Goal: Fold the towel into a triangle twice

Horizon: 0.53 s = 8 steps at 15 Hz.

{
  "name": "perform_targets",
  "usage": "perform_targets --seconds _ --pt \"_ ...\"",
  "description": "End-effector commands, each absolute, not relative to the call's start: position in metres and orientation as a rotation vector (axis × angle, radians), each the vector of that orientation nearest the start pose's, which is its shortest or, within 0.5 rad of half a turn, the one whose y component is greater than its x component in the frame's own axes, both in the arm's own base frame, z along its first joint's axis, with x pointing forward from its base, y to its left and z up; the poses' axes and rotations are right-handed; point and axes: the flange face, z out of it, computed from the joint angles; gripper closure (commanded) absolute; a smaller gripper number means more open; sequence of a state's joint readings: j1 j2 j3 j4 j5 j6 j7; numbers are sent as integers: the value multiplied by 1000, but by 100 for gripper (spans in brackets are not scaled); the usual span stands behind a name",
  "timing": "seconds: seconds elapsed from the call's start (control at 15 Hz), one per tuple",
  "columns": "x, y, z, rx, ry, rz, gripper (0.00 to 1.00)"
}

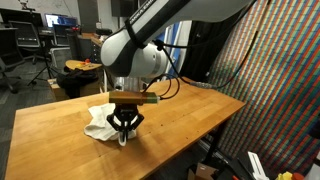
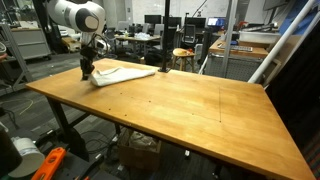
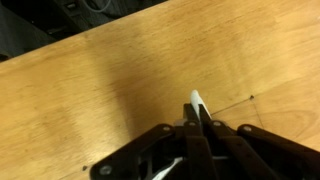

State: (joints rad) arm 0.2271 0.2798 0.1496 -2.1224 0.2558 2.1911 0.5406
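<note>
A white towel (image 1: 101, 122) lies crumpled on the wooden table (image 1: 190, 110); it also shows in an exterior view (image 2: 122, 73) as a flat folded shape. My gripper (image 1: 124, 134) is down at the towel's edge, also seen in an exterior view (image 2: 86, 72). In the wrist view the jaws (image 3: 197, 112) are shut on a white corner of the towel (image 3: 196, 101), which sticks out between the fingertips just above the bare wood.
A bar stool (image 2: 181, 60) and desks with monitors stand behind the table. A patterned screen (image 1: 285, 70) stands beside the table. Most of the tabletop (image 2: 190, 110) is bare wood.
</note>
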Motion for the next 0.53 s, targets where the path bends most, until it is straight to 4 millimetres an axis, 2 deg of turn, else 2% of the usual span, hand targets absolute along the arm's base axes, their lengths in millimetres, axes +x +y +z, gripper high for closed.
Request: perform_targets --seconds 0.0,0.47 --pt "519 216 295 -2992 675 460 99" --pt "539 233 313 -3031 846 491 99"
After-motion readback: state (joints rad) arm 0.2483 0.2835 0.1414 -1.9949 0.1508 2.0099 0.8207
